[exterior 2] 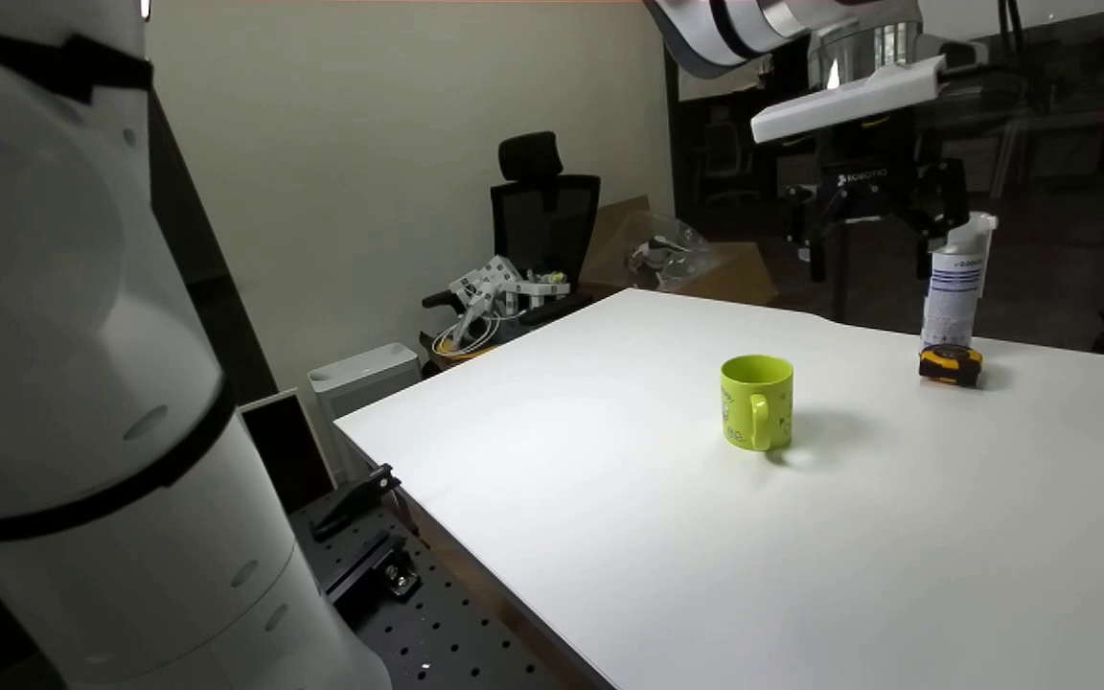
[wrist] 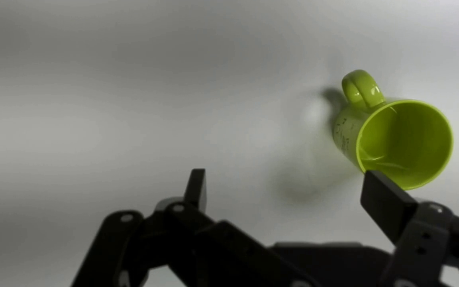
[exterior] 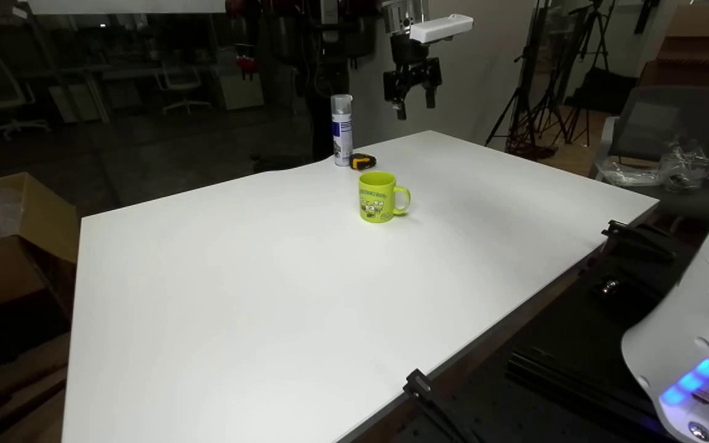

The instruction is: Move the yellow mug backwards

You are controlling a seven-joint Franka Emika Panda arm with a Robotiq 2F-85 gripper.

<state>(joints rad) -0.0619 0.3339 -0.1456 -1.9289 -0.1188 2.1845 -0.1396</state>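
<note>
The yellow mug (exterior: 375,200) stands upright on the white table. It shows in both exterior views (exterior 2: 742,402), with its handle and printed figures in view. In the wrist view the mug (wrist: 405,137) is at the right, its open rim facing the camera and its handle pointing up-left. My gripper (exterior: 416,111) hangs in the air well above the table, apart from the mug. It is open with nothing between its fingers (wrist: 283,175). In an exterior view the gripper (exterior 2: 870,268) is higher than the mug. In the wrist view the right fingertip overlaps the mug's lower rim.
A white-and-blue bottle (exterior: 342,132) stands near the table's far edge, with a small black-and-yellow object (exterior: 362,162) beside it. Both also show in an exterior view (exterior 2: 951,297). The table (exterior: 237,295) has black clamps (exterior: 417,384) at its edge near the robot base (exterior: 693,351).
</note>
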